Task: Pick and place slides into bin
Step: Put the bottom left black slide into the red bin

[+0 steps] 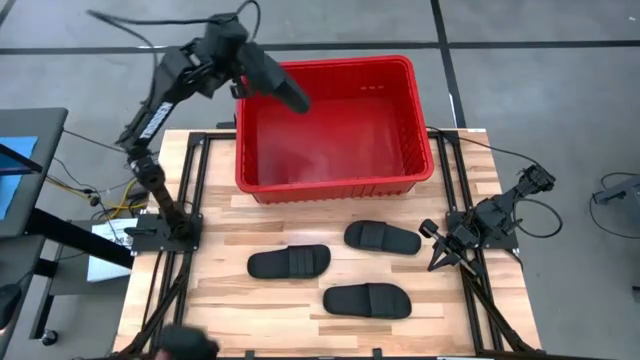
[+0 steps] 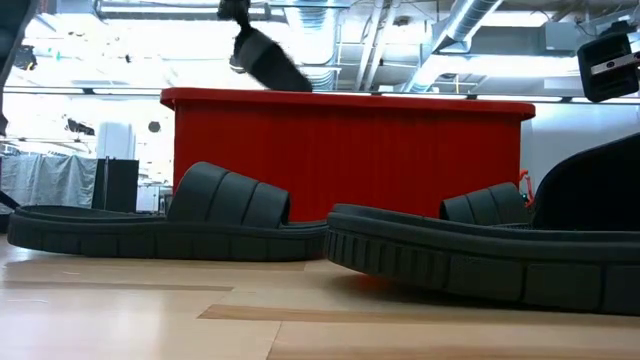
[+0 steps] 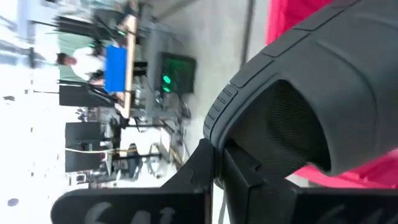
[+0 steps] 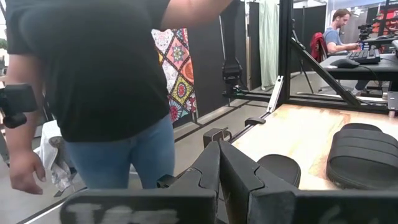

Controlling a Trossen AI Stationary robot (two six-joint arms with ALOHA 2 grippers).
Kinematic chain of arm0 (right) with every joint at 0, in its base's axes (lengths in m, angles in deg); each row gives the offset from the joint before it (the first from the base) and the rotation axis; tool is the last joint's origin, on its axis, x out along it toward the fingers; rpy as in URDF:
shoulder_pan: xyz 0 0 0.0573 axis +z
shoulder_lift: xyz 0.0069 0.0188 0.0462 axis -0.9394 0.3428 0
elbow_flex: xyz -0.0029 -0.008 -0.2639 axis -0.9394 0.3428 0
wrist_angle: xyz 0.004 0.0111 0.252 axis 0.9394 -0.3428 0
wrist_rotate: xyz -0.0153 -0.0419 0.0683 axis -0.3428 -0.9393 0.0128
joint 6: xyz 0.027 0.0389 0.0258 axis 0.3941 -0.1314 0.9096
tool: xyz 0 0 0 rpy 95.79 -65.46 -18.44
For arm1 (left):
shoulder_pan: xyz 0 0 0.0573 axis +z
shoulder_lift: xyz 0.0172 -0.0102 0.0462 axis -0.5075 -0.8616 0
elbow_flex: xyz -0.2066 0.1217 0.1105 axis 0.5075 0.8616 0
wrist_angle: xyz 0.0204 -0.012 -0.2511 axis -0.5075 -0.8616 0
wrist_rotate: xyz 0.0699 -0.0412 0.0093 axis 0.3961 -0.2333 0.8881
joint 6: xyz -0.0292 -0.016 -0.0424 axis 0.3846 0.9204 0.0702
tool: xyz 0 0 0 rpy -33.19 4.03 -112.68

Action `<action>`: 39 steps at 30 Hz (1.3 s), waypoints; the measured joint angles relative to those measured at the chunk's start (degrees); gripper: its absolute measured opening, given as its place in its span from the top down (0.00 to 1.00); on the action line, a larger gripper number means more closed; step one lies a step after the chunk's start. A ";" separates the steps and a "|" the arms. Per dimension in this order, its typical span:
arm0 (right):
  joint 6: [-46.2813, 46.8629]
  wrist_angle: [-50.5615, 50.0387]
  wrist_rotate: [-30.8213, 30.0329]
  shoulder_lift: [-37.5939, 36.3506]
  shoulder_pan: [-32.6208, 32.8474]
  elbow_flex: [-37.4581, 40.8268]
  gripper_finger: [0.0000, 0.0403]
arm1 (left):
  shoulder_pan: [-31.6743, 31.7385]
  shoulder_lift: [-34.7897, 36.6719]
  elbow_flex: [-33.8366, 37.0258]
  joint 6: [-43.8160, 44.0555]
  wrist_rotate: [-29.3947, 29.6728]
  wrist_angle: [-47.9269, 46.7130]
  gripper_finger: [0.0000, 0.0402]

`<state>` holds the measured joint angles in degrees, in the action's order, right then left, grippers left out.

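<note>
**Left arm's got a slide over the bin**

Left gripper (image 1: 238, 62) is stretched up, clamped on a slide (image 1: 276, 82) above the bin's (image 1: 330, 185) far-left corner. Three slides (image 1: 289, 262) lie mid-tabletop (image 1: 220, 320). Right gripper (image 1: 441, 252), fingers together, rests near the right edge; a person (image 4: 106, 87) stands beyond.

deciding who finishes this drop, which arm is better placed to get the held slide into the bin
Left. The left gripper holds a slide over the bin at its far left corner, so it likely only needs to release. The right gripper rests shut at the table's right edge, away from the bin.
</note>
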<state>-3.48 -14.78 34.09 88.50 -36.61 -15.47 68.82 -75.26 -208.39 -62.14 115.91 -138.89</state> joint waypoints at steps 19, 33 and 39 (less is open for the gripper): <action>0.00 0.00 0.00 0.00 0.00 0.00 1.00 | 1.84 -12.78 0.04 -3.53 -2.43 -4.76 1.00; -0.01 0.00 0.00 0.02 0.00 0.00 1.00 | -5.02 -12.69 6.84 -1.95 -3.44 -12.81 1.00; 0.00 0.00 -0.01 0.01 0.00 0.01 1.00 | -8.64 -12.69 10.15 -1.36 -2.93 -14.77 1.00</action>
<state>-3.48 -14.78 34.08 88.51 -36.61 -15.46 60.18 -87.95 -198.24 -63.49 112.98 -153.65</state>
